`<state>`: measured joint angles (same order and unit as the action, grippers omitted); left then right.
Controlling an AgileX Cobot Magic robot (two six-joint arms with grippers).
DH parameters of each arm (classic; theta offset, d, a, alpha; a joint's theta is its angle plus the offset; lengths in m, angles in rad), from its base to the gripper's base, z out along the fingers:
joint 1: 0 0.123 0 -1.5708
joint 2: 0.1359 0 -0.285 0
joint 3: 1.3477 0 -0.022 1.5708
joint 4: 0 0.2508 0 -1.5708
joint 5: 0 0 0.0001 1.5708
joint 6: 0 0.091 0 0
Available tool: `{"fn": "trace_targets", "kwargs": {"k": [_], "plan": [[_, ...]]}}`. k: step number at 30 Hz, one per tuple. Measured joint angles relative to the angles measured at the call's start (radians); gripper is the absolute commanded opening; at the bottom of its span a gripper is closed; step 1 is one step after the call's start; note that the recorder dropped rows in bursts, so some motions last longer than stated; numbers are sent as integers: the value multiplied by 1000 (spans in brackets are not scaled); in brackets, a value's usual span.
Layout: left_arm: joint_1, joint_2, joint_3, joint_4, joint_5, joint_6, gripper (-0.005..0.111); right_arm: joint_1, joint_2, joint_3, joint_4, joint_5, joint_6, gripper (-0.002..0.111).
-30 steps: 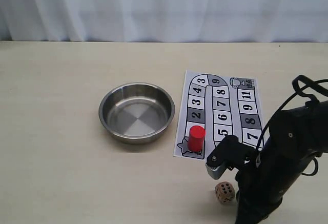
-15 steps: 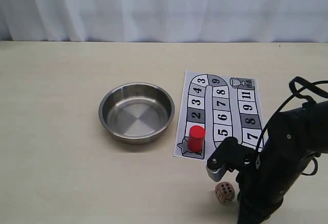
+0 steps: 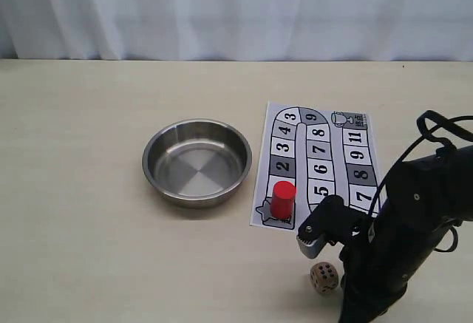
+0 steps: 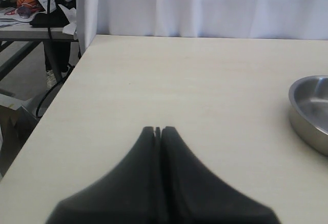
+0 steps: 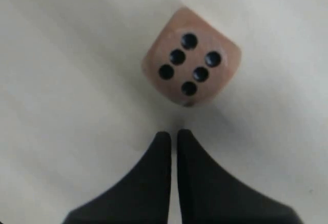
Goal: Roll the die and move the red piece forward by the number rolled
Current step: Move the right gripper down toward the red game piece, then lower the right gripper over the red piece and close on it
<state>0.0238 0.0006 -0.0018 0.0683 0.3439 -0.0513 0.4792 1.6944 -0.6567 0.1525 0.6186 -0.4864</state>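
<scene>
The die (image 3: pixel 324 277) lies on the table near the front edge, below the board, showing six pips (image 5: pixel 190 62) toward the wrist camera. My right gripper (image 5: pixel 174 131) is shut and holds nothing, its tips just short of the die. In the exterior view the right arm (image 3: pixel 399 242) leans over the die from the right. The red piece (image 3: pixel 282 199) stands upright on the star square at the board's near left corner. My left gripper (image 4: pixel 158 128) is shut and empty over bare table, and is out of the exterior view.
A steel bowl (image 3: pixel 196 162) sits empty left of the numbered paper board (image 3: pixel 325 160); its rim (image 4: pixel 307 106) shows in the left wrist view. The table's left edge (image 4: pixel 56 96) drops to a floor with furniture. A white curtain backs the table.
The right arm dipped slightly toward the die and came back up by about as much. The die, the red piece and the bowl have not moved.
</scene>
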Motion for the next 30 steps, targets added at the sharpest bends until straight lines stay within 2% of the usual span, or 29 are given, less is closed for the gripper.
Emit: {"fn": "trace_targets", "kwargs": {"k": [4,10,13,16,22,24,26,27,28,30], "plan": [[0,0,0,0,0,0,0,0,0,-11,-2,34,1,4],[0,0,0,0,0,0,0,0,0,-167,-54,312,61,4],[0,0,0,0,0,0,0,0,2,-229,-126,362,123,4],[0,0,0,0,0,0,0,0,2,-304,-211,353,238,4],[0,0,0,0,0,0,0,0,2,-359,-218,254,329,5],[0,0,0,0,0,0,0,0,2,-359,-216,187,379,11],[0,0,0,0,0,0,0,0,2,-359,-214,123,399,25],[0,0,0,0,0,0,0,0,2,-360,-214,100,404,33],[0,0,0,0,0,0,0,0,2,-361,-214,84,409,51],[0,0,0,0,0,0,0,0,2,-363,-200,50,421,65]]}}
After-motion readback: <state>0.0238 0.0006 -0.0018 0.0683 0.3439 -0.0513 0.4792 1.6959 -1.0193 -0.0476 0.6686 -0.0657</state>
